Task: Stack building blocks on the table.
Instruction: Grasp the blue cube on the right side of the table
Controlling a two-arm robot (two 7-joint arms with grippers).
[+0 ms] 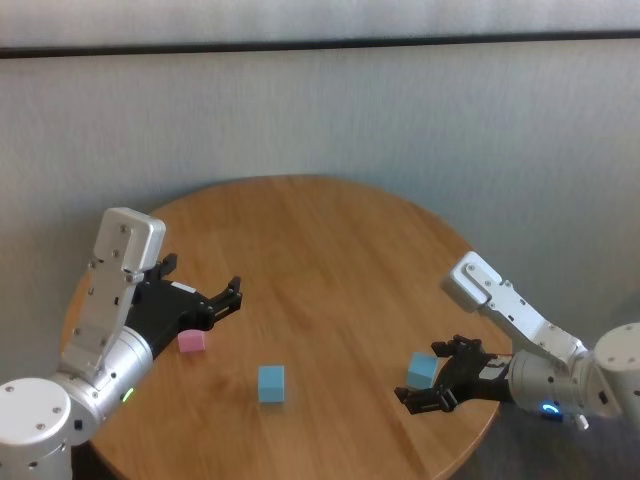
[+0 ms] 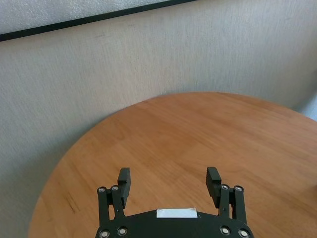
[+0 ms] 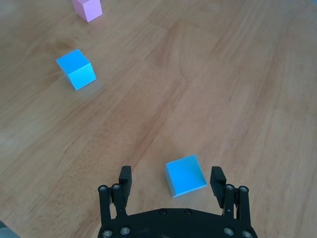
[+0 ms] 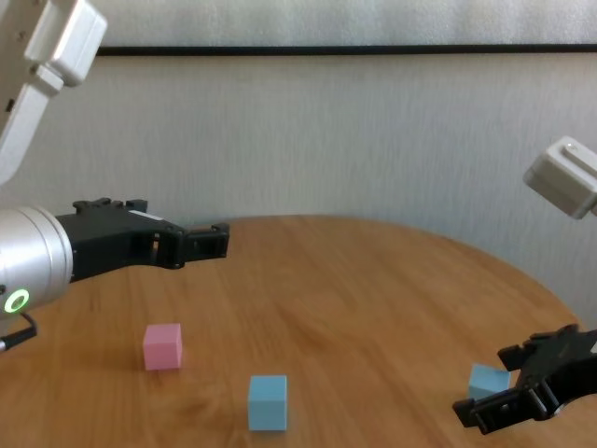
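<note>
Three building blocks lie apart on the round wood table [image 1: 330,250]. A pink cube [image 1: 191,341] lies at the left, a light blue cube [image 1: 271,383] in the front middle, and a second light blue cube [image 1: 422,369] at the front right. My right gripper [image 1: 425,373] is open and low on the table, with its fingers on either side of that second blue cube [image 3: 185,175]. The cube stands closer to one finger and is not clamped. My left gripper [image 1: 205,282] is open and empty. It hovers over the table's left side, just behind the pink cube [image 4: 162,345].
The table's front right edge [image 1: 480,440] runs close under my right gripper. A grey wall [image 1: 400,110] rises behind the table. Bare wood lies across the table's middle and back [image 2: 198,129].
</note>
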